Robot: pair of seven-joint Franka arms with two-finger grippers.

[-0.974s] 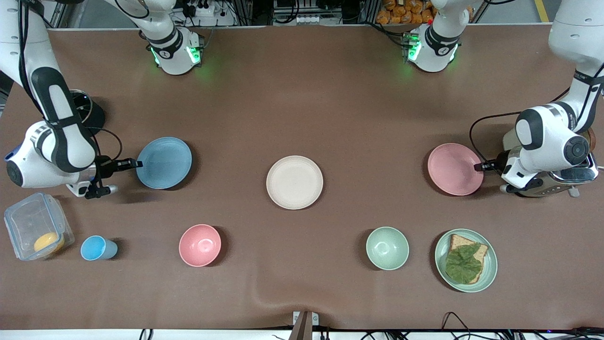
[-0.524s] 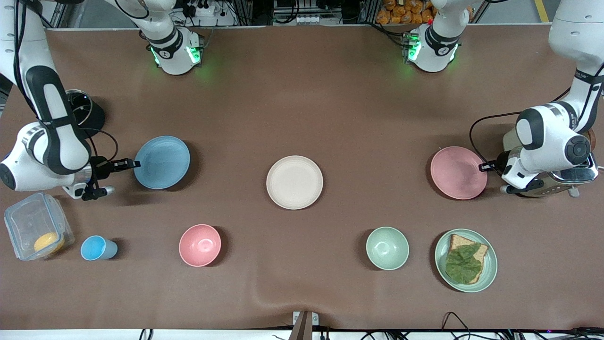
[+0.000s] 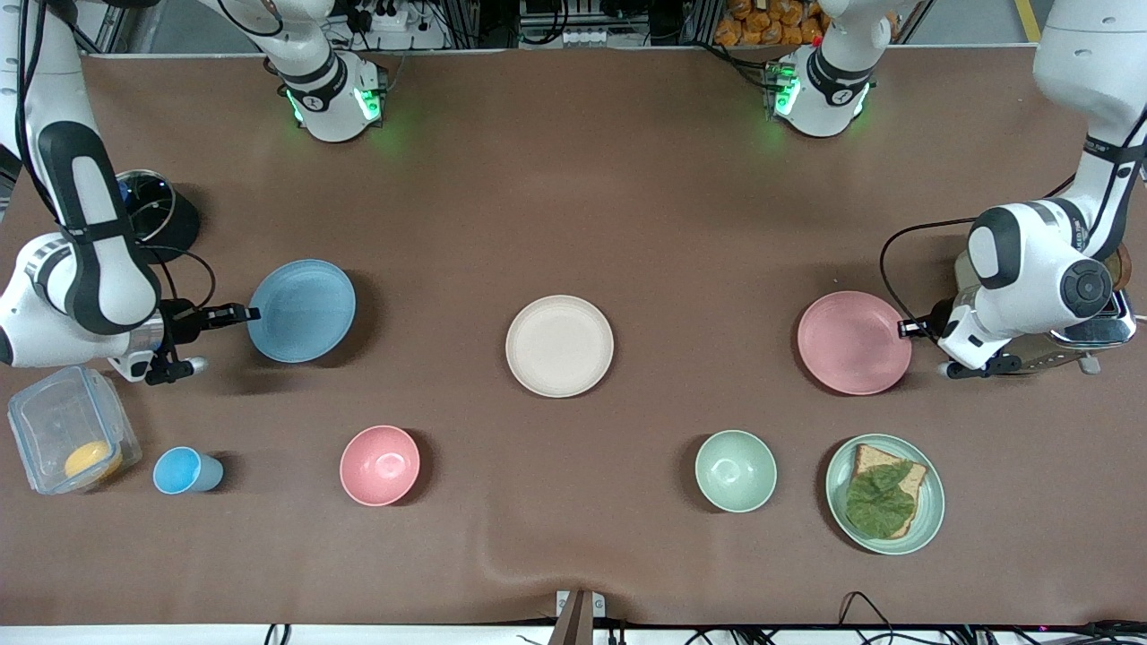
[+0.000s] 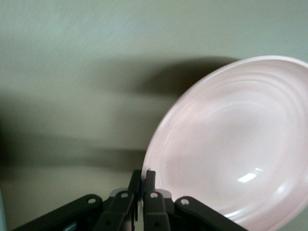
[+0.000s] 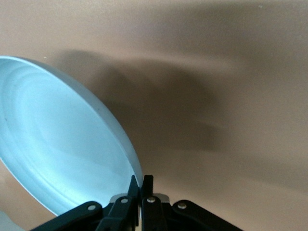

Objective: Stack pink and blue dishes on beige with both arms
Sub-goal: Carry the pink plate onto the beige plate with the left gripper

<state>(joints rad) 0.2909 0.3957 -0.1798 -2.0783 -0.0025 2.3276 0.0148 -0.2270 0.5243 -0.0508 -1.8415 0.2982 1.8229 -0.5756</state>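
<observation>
Plates gripped at both ends of the table

You are looking at two arms reaching in from the table's ends, each bent low with its wrist turned toward the middle. Your right gripper [image 3: 240,313] is pinching the rim of the blue plate [image 3: 302,310], fingers closed tight on the edge, as the right wrist view confirms at the right gripper [image 5: 140,182] with the blue plate [image 5: 57,144] tilting up off the brown table [image 3: 573,206] and casting a shadow beneath it. The right arm's elbow is bent behind the clear container [image 3: 70,442], which is sitting at the right arm's end of the table with something yellow inside.

Your left gripper [image 3: 907,328] is clamping the rim of the pink plate [image 3: 851,342] in the same way; in the left wrist view the left gripper [image 4: 143,177] is showing its fingers pressed together on the edge of the pink plate [image 4: 236,144], which is also tilting off the surface. The left forearm is hanging over a metal appliance [image 3: 1089,333] at the left arm's end.

Between the two held plates, the beige plate [image 3: 559,345] is lying flat and bare on the table, well apart from both. Nearer the front camera, you are seeing a blue cup [image 3: 184,470], a pink bowl [image 3: 380,465], a green bowl [image 3: 736,470] and a green plate [image 3: 932,515] carrying bread and a leaf.
</observation>
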